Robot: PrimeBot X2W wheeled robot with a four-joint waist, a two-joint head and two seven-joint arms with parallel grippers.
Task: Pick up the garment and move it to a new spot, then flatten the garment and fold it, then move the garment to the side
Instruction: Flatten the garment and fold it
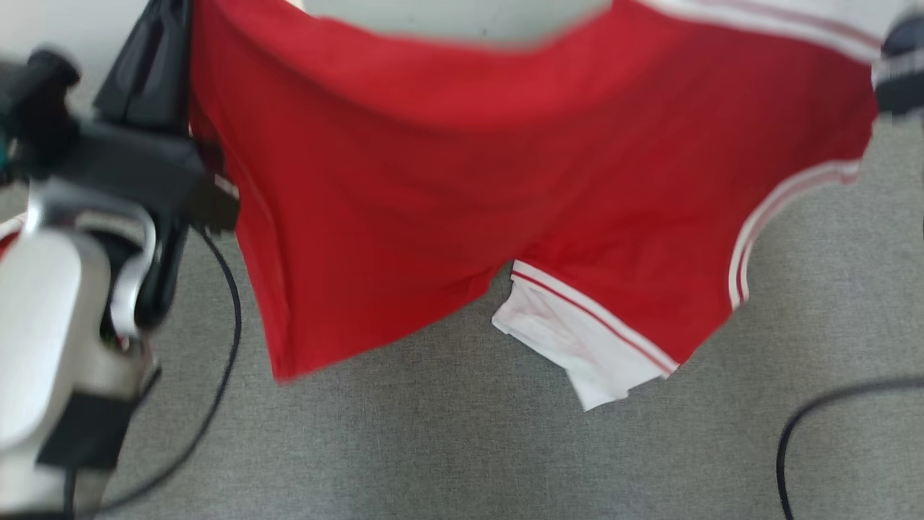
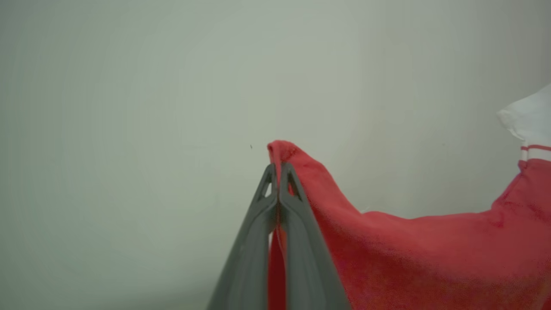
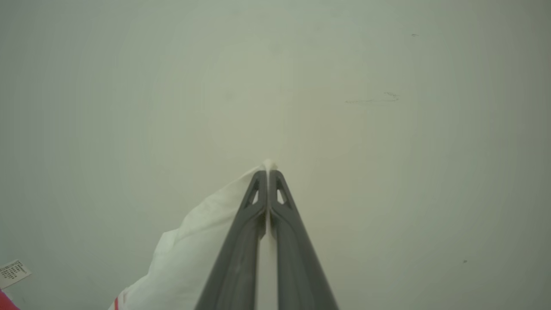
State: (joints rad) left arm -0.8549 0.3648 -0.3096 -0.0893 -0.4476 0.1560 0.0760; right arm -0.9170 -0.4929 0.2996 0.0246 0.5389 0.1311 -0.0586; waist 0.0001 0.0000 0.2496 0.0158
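count: one garment (image 1: 462, 180), red with white striped trim; two sets of jaws; two dark cables on the grey carpet floor (image 1: 462, 462), one at left (image 1: 224, 347), one at right (image 1: 801, 426).
garment position: up in the air above the floor, spread wide between the two sets of jaws, top edge sagging in the middle, white-hemmed part (image 1: 577, 347) dangling lowest.
left jaws: clenched on a red corner of the garment; cloth tip poking just past the fingers (image 2: 258, 224), the rest draping off to the right in the left wrist view.
right jaws: clenched on a white edge; small fold just past the fingers (image 3: 286, 232), white cloth trailing to the lower left in the right wrist view.
left arm: pale forearm (image 1: 43, 347) rising from the lower left of the head view, dark wrist above it, at the garment's upper left corner.
right arm: blurred dark part (image 1: 899, 72) at the upper right edge, by the garment's upper right corner; pose otherwise unreadable.
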